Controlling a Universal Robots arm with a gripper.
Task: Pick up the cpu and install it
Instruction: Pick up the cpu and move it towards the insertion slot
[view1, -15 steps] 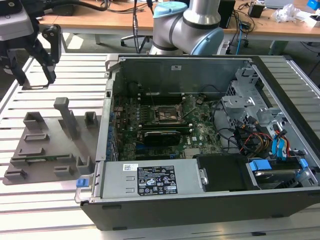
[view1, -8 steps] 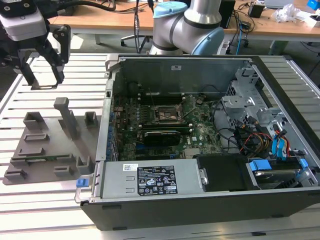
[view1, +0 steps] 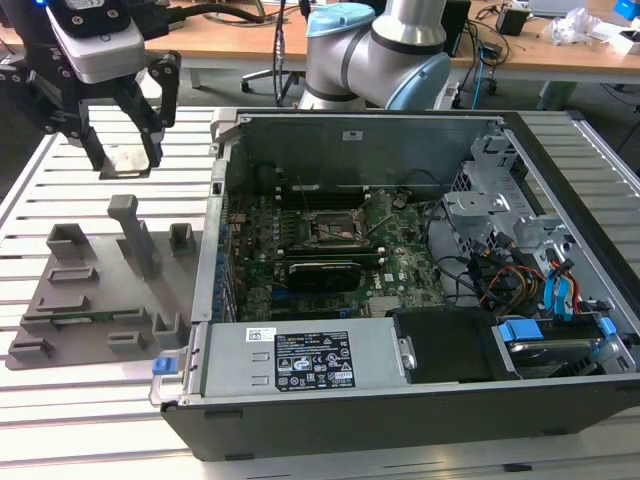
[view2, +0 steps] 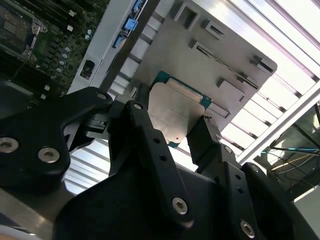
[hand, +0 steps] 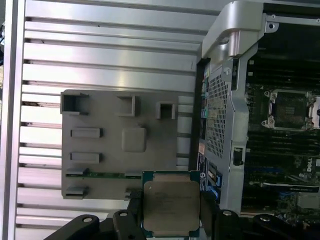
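Fingers (hand: 134, 220), black metal, closed on two opposite edges of the small flat square cpu (hand: 171, 207), which has a silvery-grey metal lid and a green board rim. I'm gripping it firmly, with the lid facing up toward both wrist cameras. In the second wrist view the same chip (view2: 175, 117) sits between my two fingertips, one finger on each side. In the exterior view my gripper (view1: 127, 160) hangs in the air with the pale chip between the tips, clear of everything under it.

Directly below the fingers is the flat grey plastic fixture plate (hand: 120, 145) with rectangular pockets and raised blocks. The cpu is not touching it. One tall grey post (view1: 135, 235) stands on the plate, near but apart from my fingertips.

Under the plate is the slatted silver aluminium table (hand: 100, 50).

Further out from the fingers, toward the exterior view's right, is the open dark grey computer case (view1: 400, 410), lying on its side just beside the plate. Inside it is the green motherboard (view1: 400, 265) with the dark square socket frame (view1: 335, 228), well apart from the fingers.

Behind the case is my silver-and-blue arm (view1: 400, 50).
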